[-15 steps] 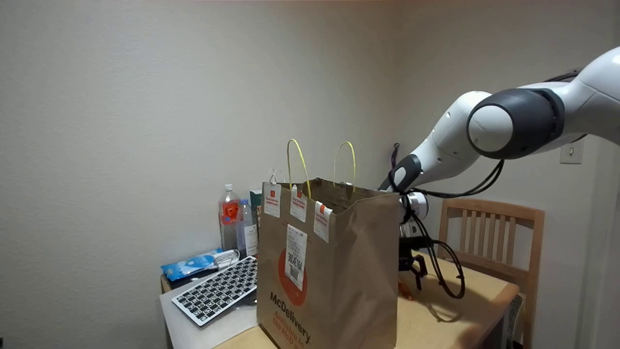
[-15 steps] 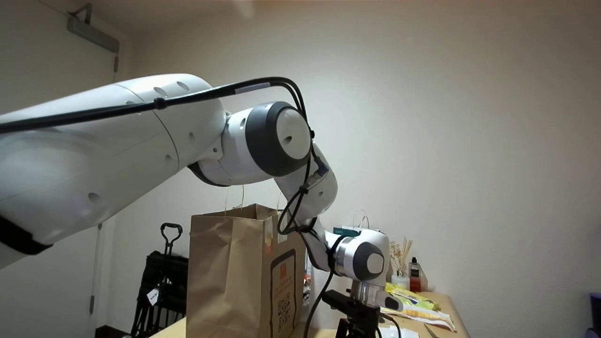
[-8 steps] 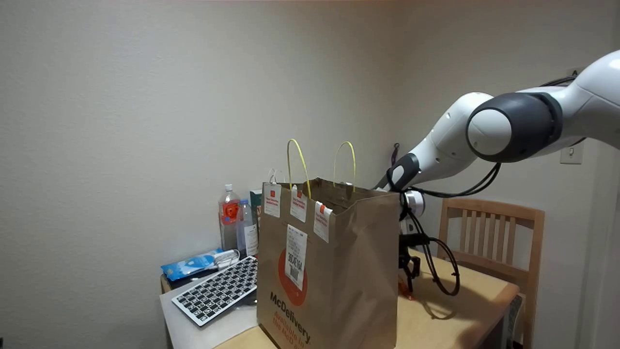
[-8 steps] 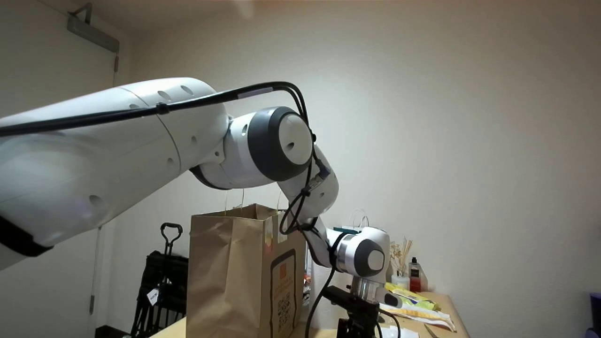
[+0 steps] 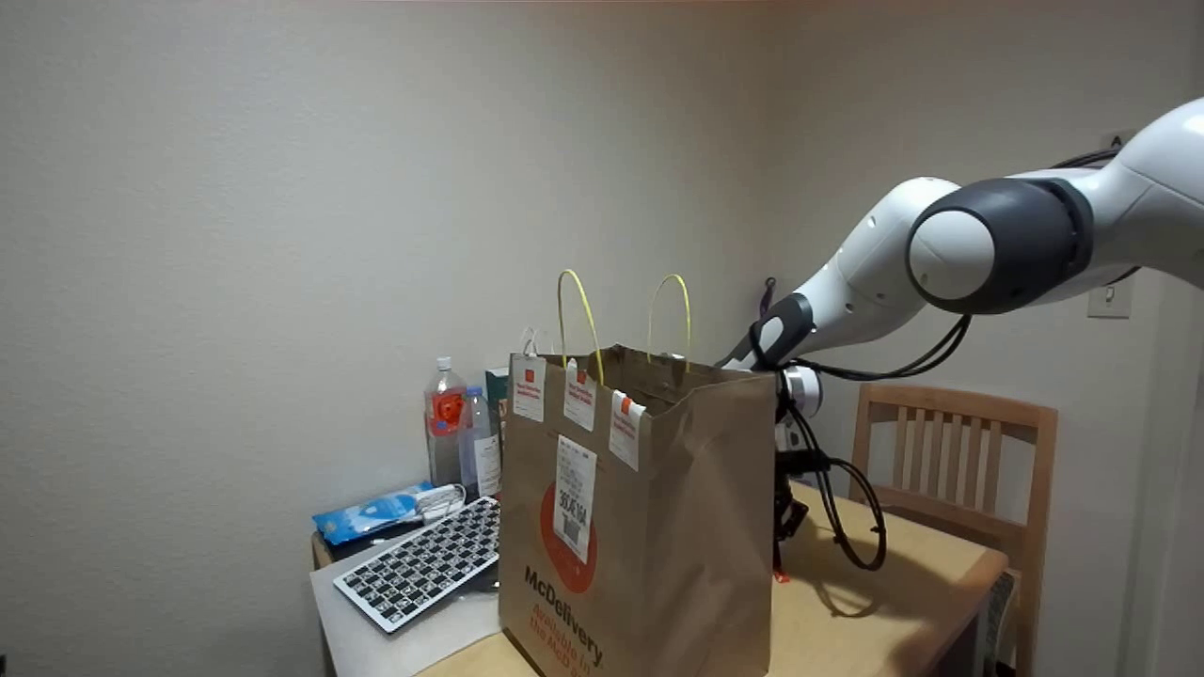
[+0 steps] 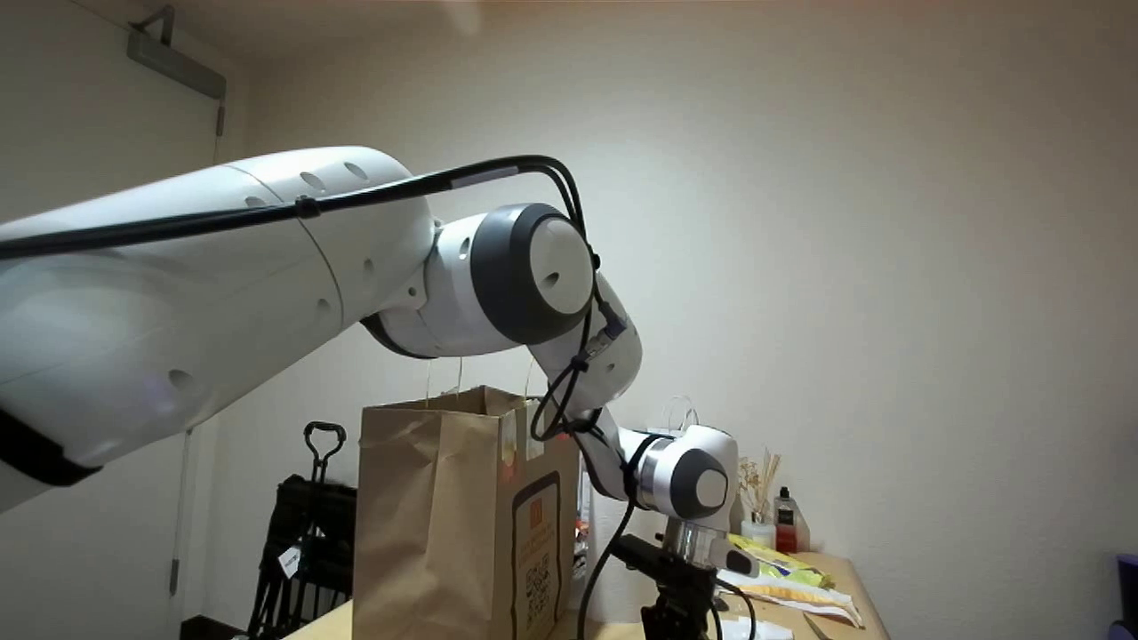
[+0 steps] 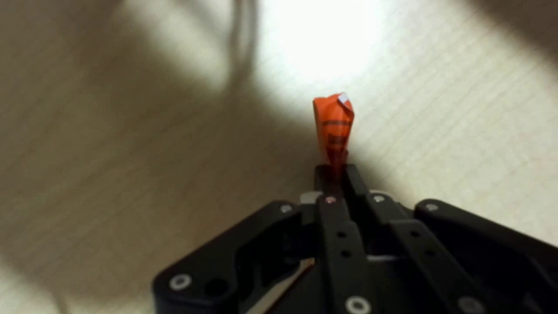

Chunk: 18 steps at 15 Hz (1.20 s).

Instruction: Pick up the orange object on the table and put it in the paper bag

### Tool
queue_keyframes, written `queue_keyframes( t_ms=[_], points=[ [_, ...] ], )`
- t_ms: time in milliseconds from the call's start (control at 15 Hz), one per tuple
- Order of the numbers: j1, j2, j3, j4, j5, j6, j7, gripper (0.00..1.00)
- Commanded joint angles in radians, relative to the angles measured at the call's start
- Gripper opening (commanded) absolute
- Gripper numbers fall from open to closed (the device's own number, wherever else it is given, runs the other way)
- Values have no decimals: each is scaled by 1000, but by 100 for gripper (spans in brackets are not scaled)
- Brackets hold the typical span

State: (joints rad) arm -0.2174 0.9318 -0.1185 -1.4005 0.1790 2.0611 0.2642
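- At twelve o'clock from the claw [image 7: 338, 176] in the wrist view, the orange packet [image 7: 335, 126] is sticking out, its near end disappearing between the two tips.
- Claw: tips are sitting almost together, looking to be gripping the packet; neither exterior view is showing them clearly.
- Packet, in an exterior view: red end is peeping out low past the paper bag [image 5: 649, 517], at about four o'clock from the bag's middle. Touching the table [image 5: 847, 649] or hanging just above? Can't tell.
- Bag: standing upright in both exterior views, top gaping; its bottom inside isn't showing.
- Around the bag in that first-named spot: keyboard [image 5: 423, 564] is lying at nine o'clock, bottles [image 5: 445, 414] are standing at ten, chair [image 5: 955, 470] is standing off toward three.
- Done, judging by this: reaching, and apparently getting the grip.
- Left: lifting the packet higher than the bag's top, carrying it over the mouth, letting go inside.
- Calling it about halfway: packet seemingly held, not yet bagged.
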Motion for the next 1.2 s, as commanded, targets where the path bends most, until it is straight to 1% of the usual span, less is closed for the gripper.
queue_keyframes(
  t_ms=[0,200,333,733,800,933,1133],
  points=[
    [-26,11,16,10,25,-13,-46,0],
    [-19,-24,13,-23,27,3,-46,0],
    [-5,-68,6,-69,19,17,-36,0],
    [45,-247,-12,-228,-2,29,-11,0],
    [30,-146,-6,-106,8,-2,-10,1],
    [40,-197,-8,-151,7,-1,-9,1],
    [42,-216,-9,-176,7,0,-9,1]
  ],
)
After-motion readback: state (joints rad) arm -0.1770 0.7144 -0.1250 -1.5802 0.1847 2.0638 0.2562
